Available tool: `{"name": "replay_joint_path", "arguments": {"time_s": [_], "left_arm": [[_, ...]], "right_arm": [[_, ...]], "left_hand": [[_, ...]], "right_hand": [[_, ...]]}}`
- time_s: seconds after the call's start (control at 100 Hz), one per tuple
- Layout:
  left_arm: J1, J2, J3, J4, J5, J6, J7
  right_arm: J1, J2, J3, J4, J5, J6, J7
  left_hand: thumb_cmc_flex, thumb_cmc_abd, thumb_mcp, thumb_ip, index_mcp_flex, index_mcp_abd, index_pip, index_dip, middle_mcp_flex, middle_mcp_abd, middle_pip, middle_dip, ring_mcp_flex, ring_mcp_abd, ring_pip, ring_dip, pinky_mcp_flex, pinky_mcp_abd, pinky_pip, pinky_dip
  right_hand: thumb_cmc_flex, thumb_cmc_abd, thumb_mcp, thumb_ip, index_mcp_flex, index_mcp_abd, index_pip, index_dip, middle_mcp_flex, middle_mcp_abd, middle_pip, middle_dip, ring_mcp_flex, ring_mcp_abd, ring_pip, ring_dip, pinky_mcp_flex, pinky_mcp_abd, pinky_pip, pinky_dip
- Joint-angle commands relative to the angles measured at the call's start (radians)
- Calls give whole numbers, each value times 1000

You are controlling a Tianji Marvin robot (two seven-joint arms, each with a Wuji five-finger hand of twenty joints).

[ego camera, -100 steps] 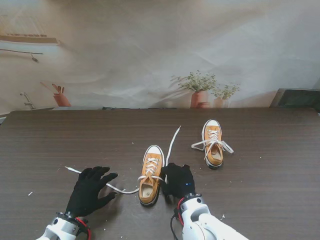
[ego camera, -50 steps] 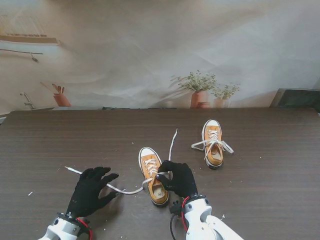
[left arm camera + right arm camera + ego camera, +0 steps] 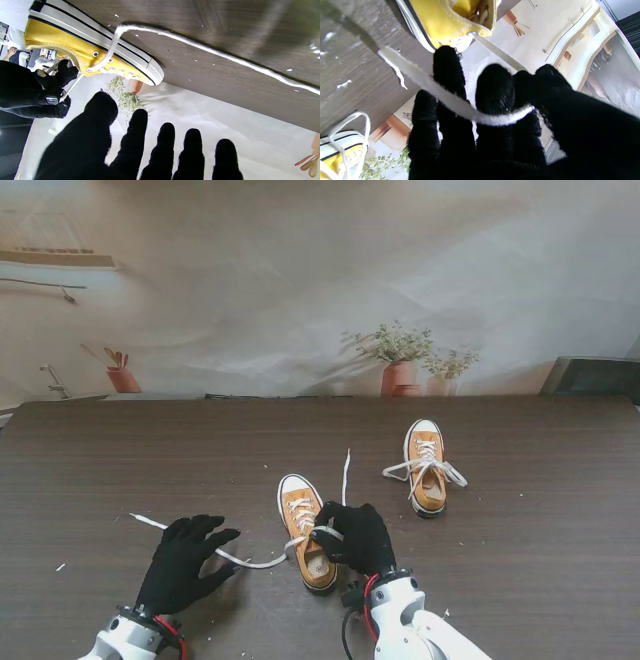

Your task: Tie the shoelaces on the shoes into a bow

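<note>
The near yellow shoe (image 3: 304,530) lies in front of me, toe pointing away and slightly left. My right hand (image 3: 355,538) sits against its right side, thumb and fingers shut on the right white lace (image 3: 460,107), which drapes across my fingers. That lace's free end (image 3: 346,465) trails away from me on the table. The left lace (image 3: 250,561) runs from the shoe under my left hand's fingertips to its end (image 3: 135,518). My left hand (image 3: 185,565) rests open, fingers spread. In the left wrist view the shoe (image 3: 87,57) and lace (image 3: 212,52) lie beyond my fingers.
A second yellow shoe (image 3: 427,465) with loose white laces stands farther away to the right. Small white specks dot the dark wooden table (image 3: 120,460). A printed backdrop with potted plants (image 3: 400,355) rises at the table's far edge.
The near shoe's toe has swung left and its heel right. My right hand has closed on the right lace, drawing its far end slightly nearer. The left hand has barely moved.
</note>
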Motion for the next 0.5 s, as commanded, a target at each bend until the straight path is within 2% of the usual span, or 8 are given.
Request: {"name": "replay_joint_path", "arguments": {"time_s": [0.0, 0.09, 0.18, 0.24, 0.34, 0.41, 0.43, 0.49], "left_arm": [[2, -2, 2, -3, 0, -5, -13], [0, -2, 2, -1, 1, -10, -11], [0, -2, 2, 0, -1, -15, -12], [0, -2, 3, 0, -2, -17, -13], [-1, -1, 4, 2, -2, -22, -14], [-1, -1, 4, 2, -2, -24, -16], [-2, -1, 4, 3, -3, -25, -16], [-2, -2, 5, 3, -4, -26, -15]], "right_arm": [[-14, 10, 5, -30, 2, -17, 22], [-23, 15, 10, -47, 7, -39, 46], [-28, 20, 14, -57, 11, -64, 66], [-33, 21, 19, -65, 23, -75, 78], [-50, 24, 33, -89, 47, -74, 108], [-67, 31, 48, -113, 55, -63, 137], [-73, 33, 52, -121, 55, -58, 145], [-92, 41, 69, -148, 57, -42, 173]], "left_hand": [[4, 25, -32, -7, 28, 12, 3, 1, 6, 13, 9, 1, -10, 4, -1, -17, -14, -2, 2, 1], [5, 27, -34, -6, 31, 11, 5, 1, 8, 12, 9, 1, -8, 3, 0, -17, -14, -2, 2, 0], [6, 29, -37, -5, 34, 11, 6, 2, 10, 14, 9, 1, -7, 4, 0, -17, -15, -3, 2, 0], [7, 31, -39, -4, 34, 10, 7, 2, 11, 13, 10, 1, -7, 3, 0, -18, -14, -4, 1, -1], [8, 32, -43, -4, 37, 10, 8, 2, 13, 13, 10, 1, -5, 4, 1, -18, -14, -4, 1, -3], [9, 33, -44, -3, 38, 10, 9, 3, 13, 12, 10, 1, -5, 3, 1, -18, -15, -5, 1, -4], [10, 33, -45, -3, 40, 11, 9, 3, 13, 13, 9, 1, -4, 3, 1, -18, -14, -4, 1, -4], [10, 34, -46, -3, 39, 10, 9, 3, 15, 14, 10, 1, -4, 3, 2, -18, -13, -4, 2, -4]], "right_hand": [[27, -14, 42, -14, 26, -36, 19, -24, 57, -27, 111, 48, 63, -29, 107, 47, 28, -57, 30, -8], [29, -45, 63, -15, 49, -3, 16, -42, 55, -22, 230, 113, 71, -41, 404, 124, 101, -104, 54, -45], [32, -59, 69, -14, 58, 18, 14, -48, 54, -15, 307, 162, 72, -79, 672, 189, 252, -89, 93, -80], [33, -67, 70, -13, 65, 29, 12, -57, 54, -14, 332, 183, 71, -95, 813, 244, 384, -18, 161, -113], [31, -62, 59, -12, 65, 24, 9, -60, 54, -16, 336, 192, 69, -82, 957, 318, 614, 176, 338, -116], [23, -51, 46, -11, 57, 8, 3, -56, 53, -32, 332, 198, 68, -74, 1013, 350, 682, 216, 568, 46], [22, -48, 42, -11, 56, 5, 1, -53, 53, -35, 327, 215, 69, -76, 1035, 367, 704, 212, 593, 178], [17, -37, 33, -11, 54, -2, -1, -54, 53, -43, 327, 235, 68, -84, 1113, 414, 748, 183, 755, 407]]}}
